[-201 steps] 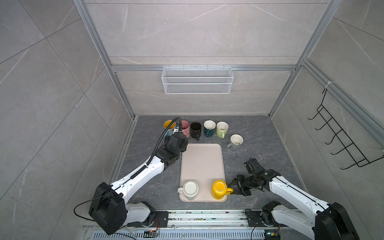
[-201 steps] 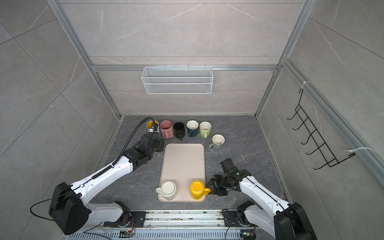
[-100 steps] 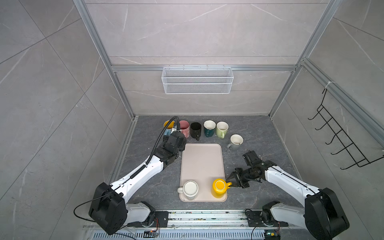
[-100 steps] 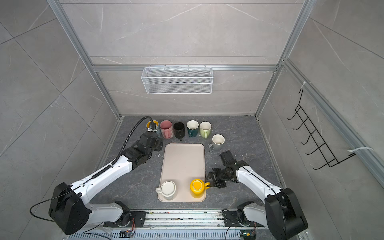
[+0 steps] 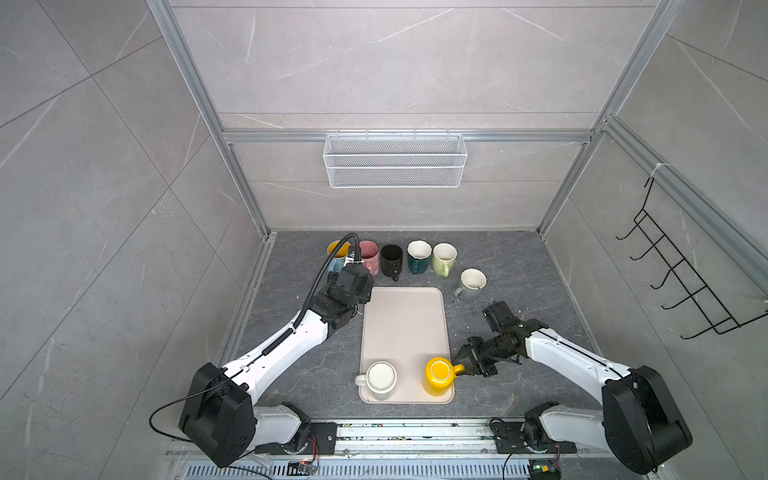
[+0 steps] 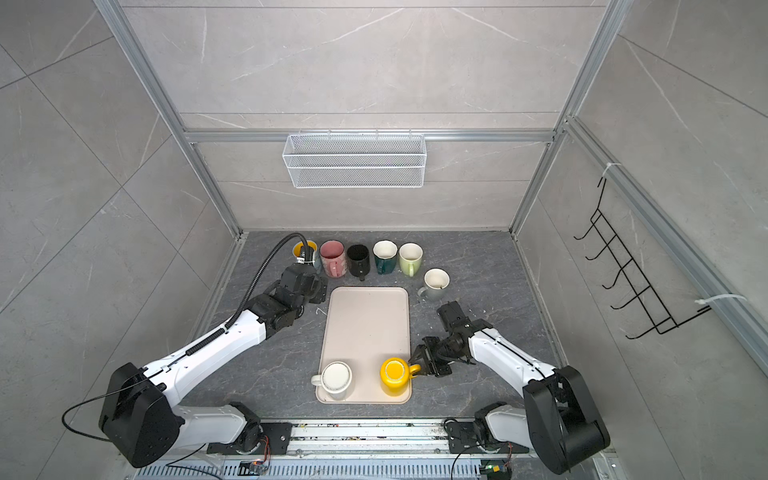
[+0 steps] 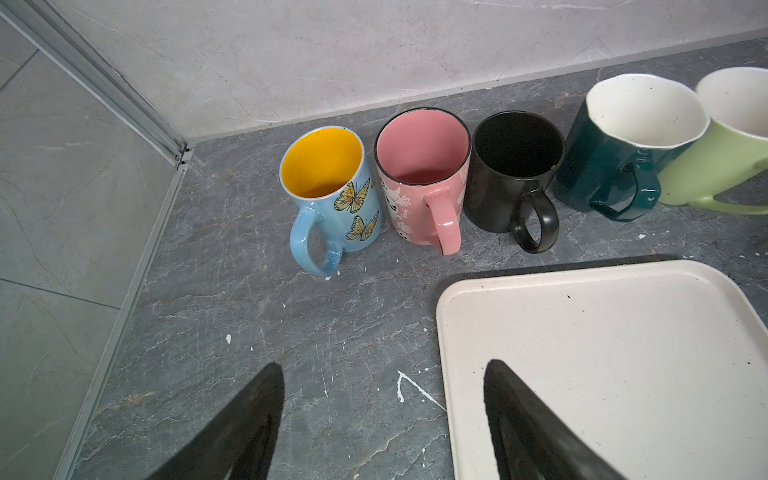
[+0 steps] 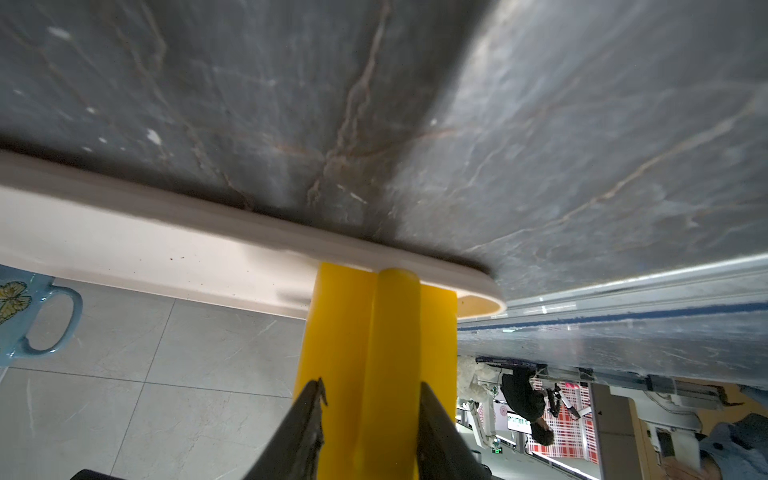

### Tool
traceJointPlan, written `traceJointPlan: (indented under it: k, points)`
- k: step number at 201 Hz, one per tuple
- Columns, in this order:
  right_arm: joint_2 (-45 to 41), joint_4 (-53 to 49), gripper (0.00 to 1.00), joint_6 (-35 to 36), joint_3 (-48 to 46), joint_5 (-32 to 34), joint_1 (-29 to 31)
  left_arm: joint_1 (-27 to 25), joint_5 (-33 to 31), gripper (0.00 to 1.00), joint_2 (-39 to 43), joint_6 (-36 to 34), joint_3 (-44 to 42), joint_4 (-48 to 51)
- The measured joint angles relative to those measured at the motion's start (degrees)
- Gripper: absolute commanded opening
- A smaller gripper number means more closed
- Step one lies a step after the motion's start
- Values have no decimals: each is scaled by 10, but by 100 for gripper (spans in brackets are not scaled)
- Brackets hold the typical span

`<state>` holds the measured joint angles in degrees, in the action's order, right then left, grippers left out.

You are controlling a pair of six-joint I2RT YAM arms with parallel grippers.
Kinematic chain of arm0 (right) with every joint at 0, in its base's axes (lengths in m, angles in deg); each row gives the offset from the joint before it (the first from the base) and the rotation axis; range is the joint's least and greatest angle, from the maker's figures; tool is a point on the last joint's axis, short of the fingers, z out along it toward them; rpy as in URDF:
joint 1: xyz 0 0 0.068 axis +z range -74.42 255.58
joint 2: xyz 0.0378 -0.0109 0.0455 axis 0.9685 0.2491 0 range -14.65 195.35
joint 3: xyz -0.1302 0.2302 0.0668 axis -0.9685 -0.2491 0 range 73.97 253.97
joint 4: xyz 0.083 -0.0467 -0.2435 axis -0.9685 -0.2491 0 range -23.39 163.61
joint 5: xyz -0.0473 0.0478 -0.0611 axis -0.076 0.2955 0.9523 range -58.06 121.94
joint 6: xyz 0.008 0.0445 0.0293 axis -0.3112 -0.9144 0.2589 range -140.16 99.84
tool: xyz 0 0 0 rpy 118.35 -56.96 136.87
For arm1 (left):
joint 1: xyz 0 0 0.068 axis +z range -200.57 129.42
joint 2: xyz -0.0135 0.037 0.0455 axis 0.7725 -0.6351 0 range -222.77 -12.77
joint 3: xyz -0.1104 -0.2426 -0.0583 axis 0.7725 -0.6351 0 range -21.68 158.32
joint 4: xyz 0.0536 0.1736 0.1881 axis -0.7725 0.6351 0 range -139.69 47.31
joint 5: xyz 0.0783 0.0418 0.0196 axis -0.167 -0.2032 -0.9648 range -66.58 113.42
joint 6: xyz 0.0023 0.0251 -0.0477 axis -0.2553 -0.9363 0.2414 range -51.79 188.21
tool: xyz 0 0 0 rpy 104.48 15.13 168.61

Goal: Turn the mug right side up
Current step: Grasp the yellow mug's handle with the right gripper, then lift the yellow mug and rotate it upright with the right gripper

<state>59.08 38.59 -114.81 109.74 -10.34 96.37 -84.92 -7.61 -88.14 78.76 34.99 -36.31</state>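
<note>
A yellow mug (image 5: pixel 438 374) (image 6: pixel 395 374) stands upside down on the front right corner of the beige tray (image 5: pixel 403 324) (image 6: pixel 368 324), handle (image 5: pixel 457 368) pointing right. My right gripper (image 5: pixel 464 365) (image 6: pixel 417 365) (image 8: pixel 370 382) is rolled over and straddles that handle (image 8: pixel 390 332), open, with a gap showing on one side. A white mug (image 5: pixel 380 376) (image 6: pixel 336 376) stands upside down on the tray's front left. My left gripper (image 5: pixel 363 293) (image 6: pixel 318 293) (image 7: pixel 384 365) hangs open and empty by the tray's far left corner (image 7: pixel 582 353).
Along the back stand upright mugs: blue butterfly (image 7: pixel 332 187), pink (image 7: pixel 419 166), black (image 7: pixel 515 166), teal (image 7: pixel 623 137), green (image 7: pixel 727 145). A grey mug (image 5: pixel 471 284) sits right of the tray's far end. A wire basket (image 5: pixel 395 160) hangs on the back wall, a hook rack (image 5: pixel 685 282) on the right.
My right gripper has moved a little toward the back at the yellow mug, its handle swinging back too. My left arm has barely shifted.
</note>
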Motion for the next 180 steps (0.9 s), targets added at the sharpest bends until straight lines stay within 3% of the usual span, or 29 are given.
traceJointPlan:
  k: [87,115,153,180]
  points:
    - [30,6,36,3,12,-4,19,4,1,78,0,1,0,1]
    - [36,7,24,5,14,-6,21,5,2,78,0,2,0,1]
    - [39,9,0,8,16,-6,24,8,2,78,0,2,0,1]
    - [46,8,0,10,22,-6,24,10,2,78,0,2,0,1]
